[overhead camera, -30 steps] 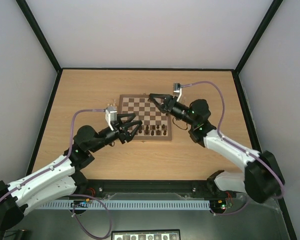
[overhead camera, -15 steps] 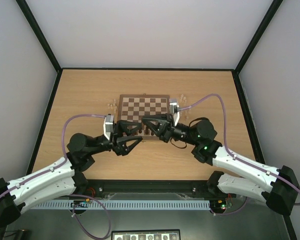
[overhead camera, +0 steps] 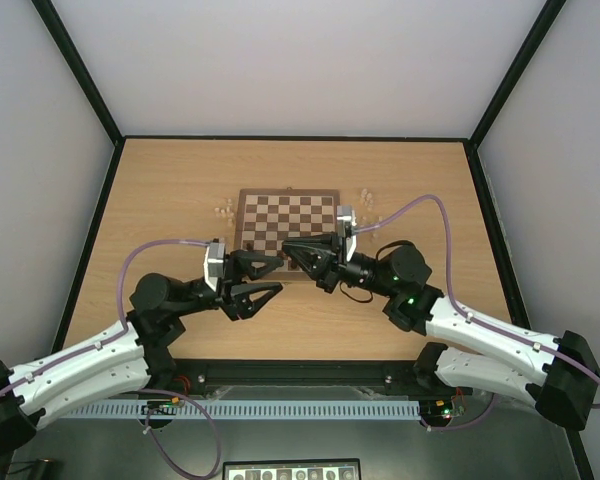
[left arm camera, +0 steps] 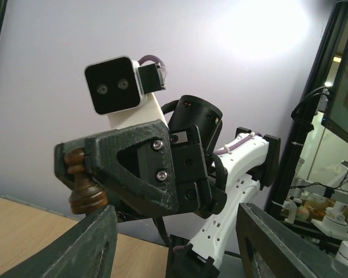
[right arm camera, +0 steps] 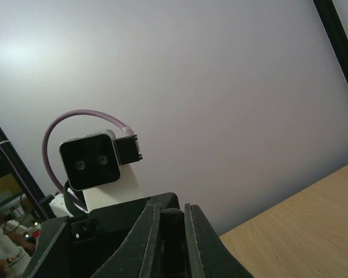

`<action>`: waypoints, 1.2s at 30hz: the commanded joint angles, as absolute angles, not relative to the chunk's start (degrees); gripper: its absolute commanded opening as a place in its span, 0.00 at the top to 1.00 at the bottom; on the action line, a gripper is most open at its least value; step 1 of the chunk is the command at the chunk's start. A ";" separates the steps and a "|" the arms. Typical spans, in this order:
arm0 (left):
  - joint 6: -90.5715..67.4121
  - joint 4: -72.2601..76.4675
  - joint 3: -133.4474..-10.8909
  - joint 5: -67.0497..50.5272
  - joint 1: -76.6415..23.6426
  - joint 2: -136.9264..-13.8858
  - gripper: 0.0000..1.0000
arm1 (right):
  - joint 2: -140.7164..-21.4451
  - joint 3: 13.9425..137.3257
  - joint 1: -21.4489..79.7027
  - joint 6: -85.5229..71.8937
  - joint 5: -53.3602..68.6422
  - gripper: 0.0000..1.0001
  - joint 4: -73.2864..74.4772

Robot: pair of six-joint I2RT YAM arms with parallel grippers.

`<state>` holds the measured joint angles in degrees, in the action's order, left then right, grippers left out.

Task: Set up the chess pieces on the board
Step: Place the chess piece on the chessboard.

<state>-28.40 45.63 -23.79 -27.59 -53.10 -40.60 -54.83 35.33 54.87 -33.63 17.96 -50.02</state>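
The board (overhead camera: 287, 212) lies in the middle of the table. My right gripper (overhead camera: 288, 249) hovers over its near edge, shut on a dark brown chess piece (left arm camera: 82, 184), also seen as a dark stem between the jaws (right arm camera: 173, 227). My left gripper (overhead camera: 278, 274) faces it from the left, tips almost meeting, and stands open. In the left wrist view the piece hangs just above the left finger (left arm camera: 88, 242), with nothing between the two fingers. A few pale chess pieces (overhead camera: 223, 210) stand off the board's left side and more pale ones (overhead camera: 366, 198) off its right. The board's near rows are hidden by the grippers.
Both arms reach inward from the near edge, and their purple cables (overhead camera: 420, 205) loop above the table. A black frame (overhead camera: 108, 190) borders the tabletop on each side.
My right gripper swung from the board's far right down to its near edge with the dark piece. My left gripper drew back slightly, turned to face it, and its jaws narrowed a little.
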 commanded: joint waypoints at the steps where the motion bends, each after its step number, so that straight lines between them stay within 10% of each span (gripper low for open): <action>1: -25.81 46.76 -22.56 -23.86 -53.35 -39.11 0.42 | -53.11 34.38 55.45 -32.98 17.49 0.96 -53.31; 36: -27.23 58.33 -23.72 -20.04 -53.30 -47.04 0.45 | -52.92 31.26 55.63 -38.44 18.35 0.97 -59.15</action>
<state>-27.46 53.36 -21.58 -19.49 -53.08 -46.87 -52.99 31.81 55.16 -38.85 17.98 -55.61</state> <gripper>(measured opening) 0.559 0.093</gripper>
